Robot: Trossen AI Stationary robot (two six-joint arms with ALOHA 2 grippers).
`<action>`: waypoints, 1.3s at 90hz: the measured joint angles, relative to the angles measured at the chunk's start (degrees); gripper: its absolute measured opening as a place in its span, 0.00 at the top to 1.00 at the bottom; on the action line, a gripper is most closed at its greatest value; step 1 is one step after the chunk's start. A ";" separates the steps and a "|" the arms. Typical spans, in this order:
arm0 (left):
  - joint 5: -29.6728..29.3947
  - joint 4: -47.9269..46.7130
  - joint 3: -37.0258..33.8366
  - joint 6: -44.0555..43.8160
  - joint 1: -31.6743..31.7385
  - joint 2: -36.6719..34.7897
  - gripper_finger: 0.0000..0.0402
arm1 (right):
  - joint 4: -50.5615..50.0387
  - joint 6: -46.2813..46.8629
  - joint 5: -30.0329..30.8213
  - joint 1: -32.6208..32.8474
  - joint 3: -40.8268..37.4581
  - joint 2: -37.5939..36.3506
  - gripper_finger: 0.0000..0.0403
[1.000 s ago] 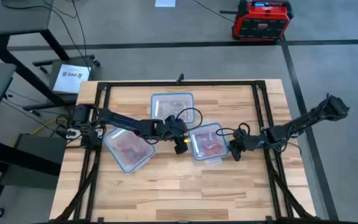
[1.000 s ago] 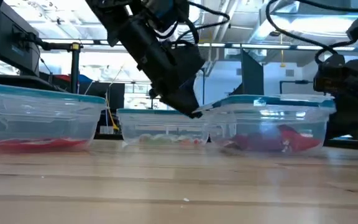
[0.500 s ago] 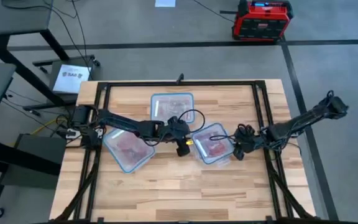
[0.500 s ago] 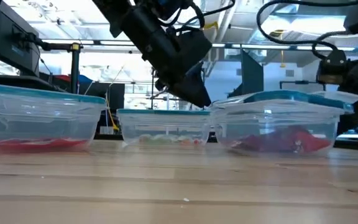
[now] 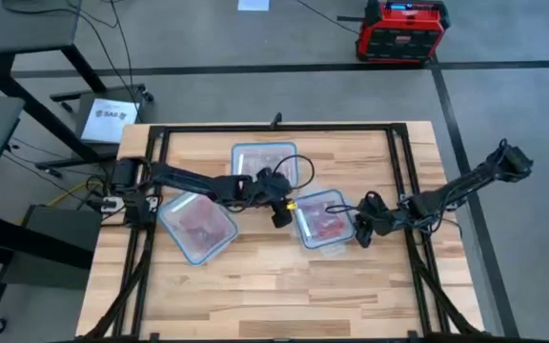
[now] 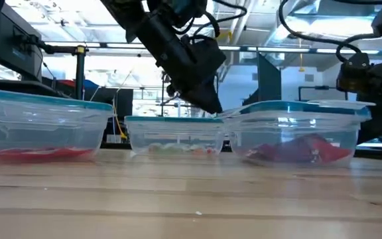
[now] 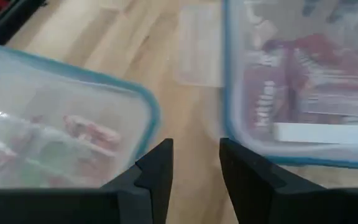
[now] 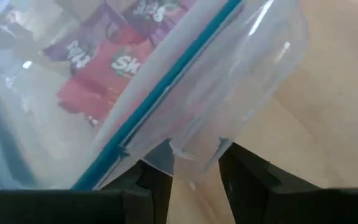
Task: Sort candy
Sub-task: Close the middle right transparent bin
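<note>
Left gripper (image 7: 194,165), jaws parted and holding nothing, hovers mid-tabletop between the far container (image 5: 264,163) and the right container (image 5: 324,221). Right gripper (image 5: 363,232) grasps that container's rim on the right edge's side. Candy (image 5: 325,225) sits in all three containers, including the left container (image 5: 197,225); by the look of it, sorting is unfinished.

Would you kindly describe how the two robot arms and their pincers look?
Both arms are dark, slender and jointed, with black cables looping along them. The left pincer has a small yellow marking beside it. The right pincer is all black. In the wrist views, each has two flat, angular dark fingers.
</note>
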 joint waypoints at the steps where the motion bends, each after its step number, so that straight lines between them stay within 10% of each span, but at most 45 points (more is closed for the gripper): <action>1: -0.04 -0.43 0.11 0.00 0.03 0.00 0.71 | -0.10 0.00 -0.03 -0.03 0.00 0.00 0.72; 29: 0.16 -18.87 7.37 -5.01 -3.12 -2.42 0.71 | -0.35 1.33 0.35 -0.05 0.00 -0.07 0.72; 65: 2.71 -13.39 7.23 -12.27 -10.59 3.35 0.71 | -0.30 1.46 0.72 -0.05 0.00 -0.04 0.72; 117: 2.28 -12.81 7.26 -9.03 -5.34 4.61 0.71 | 0.10 2.34 -0.11 0.40 0.02 -0.02 0.72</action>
